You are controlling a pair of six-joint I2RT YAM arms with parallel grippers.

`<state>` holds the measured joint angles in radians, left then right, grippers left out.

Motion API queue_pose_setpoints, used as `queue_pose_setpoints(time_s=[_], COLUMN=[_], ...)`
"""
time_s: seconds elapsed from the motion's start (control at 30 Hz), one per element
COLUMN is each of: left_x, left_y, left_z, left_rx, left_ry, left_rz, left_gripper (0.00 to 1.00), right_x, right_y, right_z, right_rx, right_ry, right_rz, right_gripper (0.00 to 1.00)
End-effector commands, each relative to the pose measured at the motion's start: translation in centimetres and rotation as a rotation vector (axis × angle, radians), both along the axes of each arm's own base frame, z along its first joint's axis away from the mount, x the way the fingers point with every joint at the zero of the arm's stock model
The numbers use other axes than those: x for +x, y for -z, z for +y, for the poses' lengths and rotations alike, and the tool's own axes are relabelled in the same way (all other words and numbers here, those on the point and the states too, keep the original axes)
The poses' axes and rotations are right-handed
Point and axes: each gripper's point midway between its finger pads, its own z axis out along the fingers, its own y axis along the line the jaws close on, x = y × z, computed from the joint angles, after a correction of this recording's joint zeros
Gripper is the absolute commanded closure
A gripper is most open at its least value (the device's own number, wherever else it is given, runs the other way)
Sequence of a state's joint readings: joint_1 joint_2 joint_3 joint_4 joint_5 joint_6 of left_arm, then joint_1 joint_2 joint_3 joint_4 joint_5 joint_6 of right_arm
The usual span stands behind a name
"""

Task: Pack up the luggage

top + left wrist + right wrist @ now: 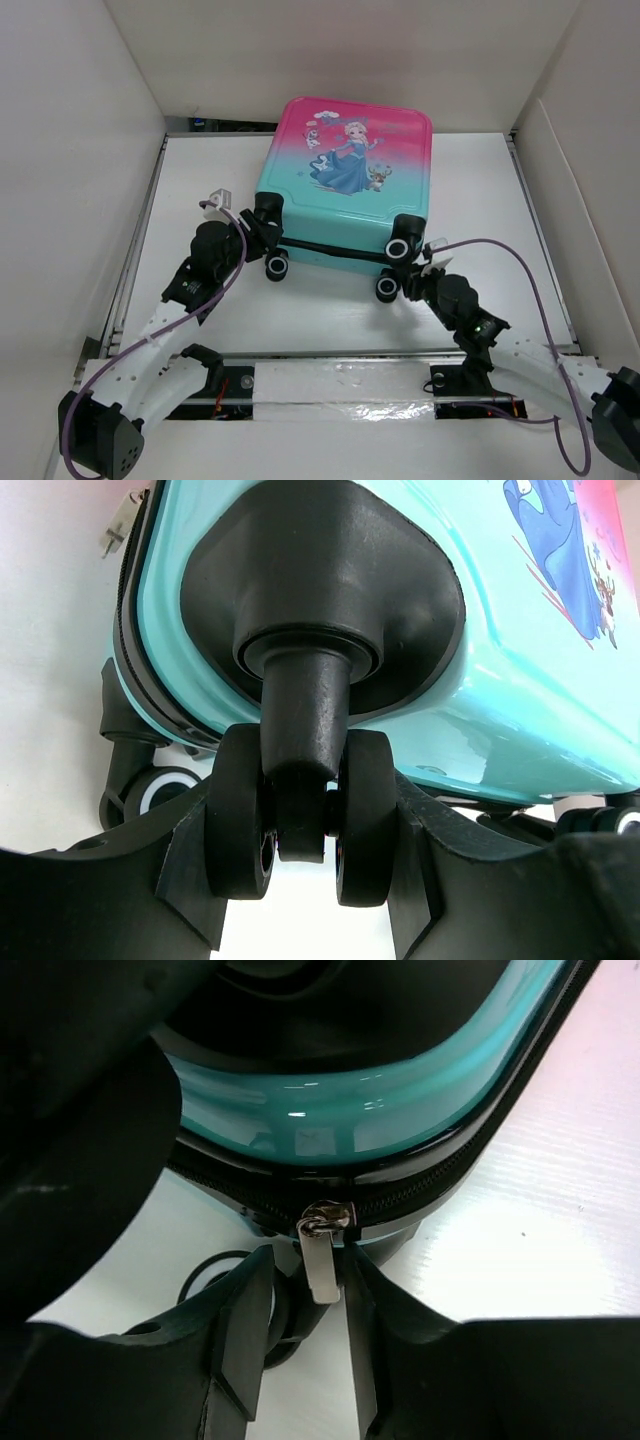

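At mid-table, the closed luggage lies flat. Left gripper clamps a near-left wheel; right gripper is parted, straddling the near-right zipper pull.

Entry: I see the luggage closed and lying flat on the bench, printed face up. The shell is pink at the end far from the fingers and fades to teal at the wheel end nearest them. Black zipper trim runs round the seam. One black twin caster sits between the left fingers, touched on both sides. The silver zipper pull hangs between the right fingers, with a gap on each side.
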<state>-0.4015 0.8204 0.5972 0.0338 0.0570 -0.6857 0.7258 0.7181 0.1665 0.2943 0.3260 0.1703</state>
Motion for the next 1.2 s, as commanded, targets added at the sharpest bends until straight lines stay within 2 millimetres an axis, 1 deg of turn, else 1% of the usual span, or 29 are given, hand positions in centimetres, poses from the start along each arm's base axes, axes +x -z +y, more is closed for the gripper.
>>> queue_pose_setpoints(time_s=[0.0,0.03,0.07,0.2,0.27,0.33,0.37,0.4,0.47,0.5,0.53,0.57,0.63,0.67,0.7,0.73,0.77,0.8,0.83,0.87,0.9,0.93,0.97,1.0,1.03,1.07,1.1,1.13,1.17], left_x=[0.4,0.4,0.4,0.2,0.0,-0.2,-0.2,-0.4,-0.5,-0.7,-0.8,-0.9,-1.1,-1.3,-1.4,-1.4,-1.6,-1.9,-1.8,-1.9,-2.3,-3.2,-3.4,-3.3,-3.5,-5.1,-5.1,-5.4,-6.3], left_y=[-11.3,-11.0,-10.6,-10.0,-10.4,-10.1,-10.3,-10.3,-10.4,-10.5,-10.5,-10.5,-10.6,-10.4,-10.3,-10.1,-10.1,-10.2,-9.9,-10.0,-10.2,-10.2,-9.8,-10.5,-10.2,-10.3,-11.0,-10.9,-11.4], left_z=[-1.2,-1.2,-1.3,-1.5,-1.9,-2.6,-2.8,-3.2,-3.6,-3.8,-3.8,-3.8,-3.9,-4.1,-4.2,-4.4,-4.6,-5.0,-5.2,-5.4,-5.9,-7.5,-8.3,-9.0,-10.0,-11.8,-12.3,-13.1,-13.9], left_rx=[-0.176,-0.174,-0.173,-0.188,-0.205,-0.226,-0.237,-0.250,-0.265,-0.278,-0.284,-0.286,-0.289,-0.293,-0.294,-0.304,-0.315,-0.336,-0.343,-0.353,-0.362,-0.360,-0.341,-0.337,-0.322,-0.330,-0.337,-0.329,-0.345], left_ry=[0.049,0.051,0.053,0.068,0.090,0.126,0.137,0.160,0.184,0.192,0.198,0.199,0.205,0.220,0.229,0.239,0.252,0.277,0.286,0.298,0.320,0.365,0.372,0.359,0.373,0.425,0.417,0.429,0.456], left_rz=[-0.369,-0.363,-0.357,-0.346,-0.362,-0.351,-0.360,-0.356,-0.353,-0.352,-0.354,-0.356,-0.358,-0.354,-0.351,-0.342,-0.341,-0.341,-0.330,-0.330,-0.335,-0.327,-0.307,-0.321,-0.312,-0.303,-0.316,-0.310,-0.318], left_gripper=[1.00,1.00,1.00,1.00,1.00,1.00,1.00,1.00,1.00,1.00,1.00,1.00,1.00,1.00,1.00,1.00,1.00,1.00,1.00,1.00,1.00,1.00,1.00,1.00,1.00,1.00,1.00,1.00,1.00], right_x=[2.0,2.2,2.3,2.6,1.7,0.7,0.5,-1.4,-1.9,-3.4,-3.2,-2.7,-2.0,-1.6,-1.2,-0.1,0.1,-0.7,-0.7,-1.2,-1.7,-1.9,-3.3,-3.9,-4.2,-4.6,-5.1,-5.6,-5.7], right_y=[-5.3,-5.8,-5.3,-5.0,-5.6,-5.4,-5.6,-5.8,-6.6,-6.8,-7.0,-6.9,-6.8,-7.1,-7.2,-7.2,-7.0,-6.8,-7.7,-7.9,-7.4,-7.7,-7.9,-7.9,-8.5,-8.5,-8.2,-7.3,-6.6], right_z=[0.5,0.6,0.7,1.2,2.7,4.2,4.3,6.6,8.0,9.8,11.2,11.0,11.6,12.8,13.5,13.7,15.3,17.6,19.1,20.8,23.7,25.2,27.3,29.0,29.5,29.7,29.6,28.0,26.7], right_rx=[0.120,0.140,0.135,0.151,0.208,0.236,0.235,0.245,0.212,0.179,0.114,0.051,-0.023,-0.029,-0.023,-0.006,0.019,0.054,0.106,0.126,0.133,0.155,0.174,0.193,0.230,0.243,0.253,0.238,0.228], right_ry=[0.043,0.045,0.050,0.043,-0.007,-0.043,-0.004,-0.071,-0.023,-0.070,-0.060,0.001,0.020,-0.020,-0.058,-0.081,-0.134,-0.235,-0.272,-0.328,-0.411,-0.455,-0.548,-0.591,-0.615,-0.636,-0.657,-0.647,-0.625], right_rz=[-0.182,-0.204,-0.194,-0.184,-0.201,-0.191,-0.189,-0.180,-0.187,-0.186,-0.182,-0.185,-0.173,-0.173,-0.174,-0.167,-0.162,-0.146,-0.169,-0.180,-0.171,-0.173,-0.169,-0.161,-0.177,-0.178,-0.169,-0.154,-0.139], right_gripper=[0.68,0.73,0.76,1.00,1.00,1.00,1.00,1.00,1.00,1.00,1.00,1.00,1.00,1.00,1.00,1.00,1.00,1.00,1.00,1.00,1.00,1.00,1.00,1.00,1.00,1.00,1.00,1.00,1.00])
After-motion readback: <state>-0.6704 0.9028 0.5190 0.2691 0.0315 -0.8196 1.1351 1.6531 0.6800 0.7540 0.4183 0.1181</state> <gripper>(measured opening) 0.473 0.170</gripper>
